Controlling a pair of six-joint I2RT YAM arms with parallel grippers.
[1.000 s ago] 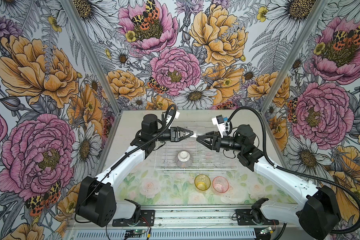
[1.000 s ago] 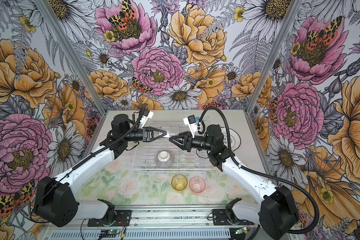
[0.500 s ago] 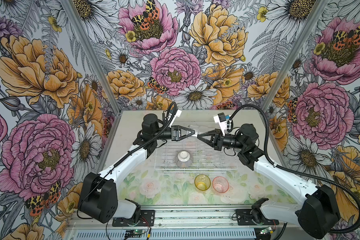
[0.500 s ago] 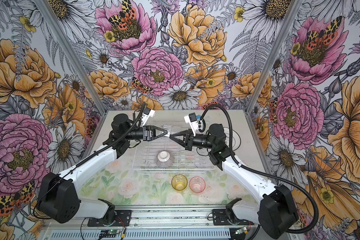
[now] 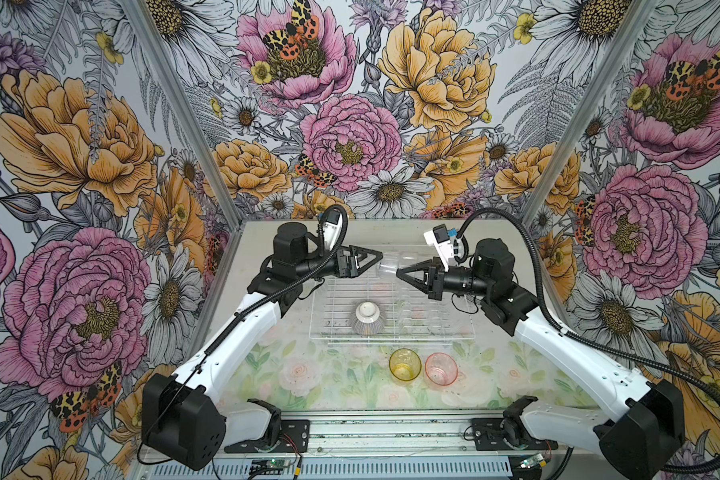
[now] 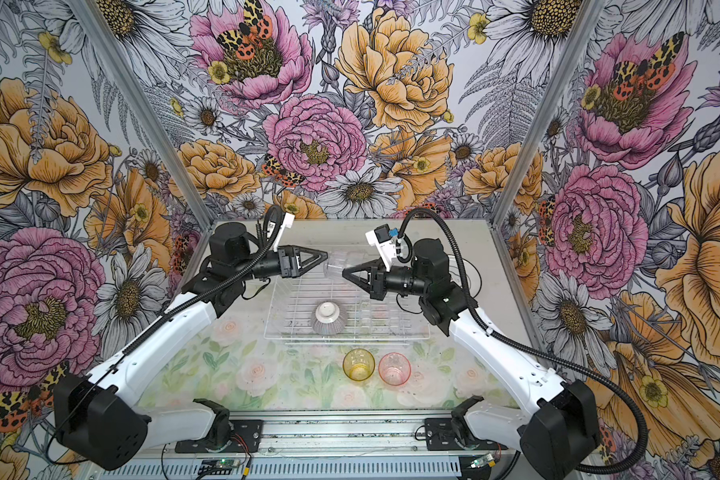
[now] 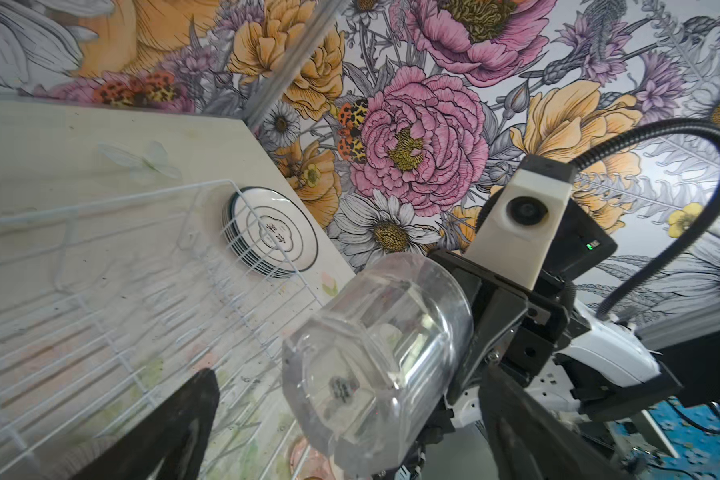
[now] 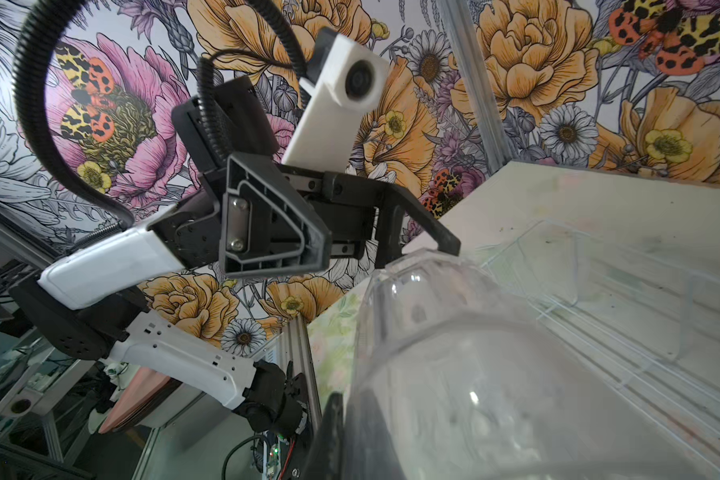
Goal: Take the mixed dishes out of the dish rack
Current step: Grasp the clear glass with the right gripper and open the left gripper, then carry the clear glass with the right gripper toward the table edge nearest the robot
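The clear tumbler [image 5: 390,266] is up in the air, lying on its side, above the far edge of the dish rack [image 5: 391,341]. The right gripper [image 5: 400,273] is pinched tight on the rim at the tumbler's open end. The left gripper [image 5: 378,261] is at the other end, and its jaws are spread wide with the bottom of the tumbler between them. In the right wrist view one left fingertip [image 8: 445,245] sits right at the edge of the bottom, but I cannot tell if it touches.

The rack sits on the table [image 5: 267,245]. A grey ribbed bowl [image 5: 368,319] stands upside down in it, near the front, with its white foot up. In front of the rack, on the flowery mat [image 5: 308,374], the amber tumbler [image 5: 405,364] and the pink tumbler [image 5: 440,369] stand side by side with their mouths up. In the left wrist view a stack of plates [image 7: 273,237] lies flat on the table just outside a corner of the rack, seen through its wires
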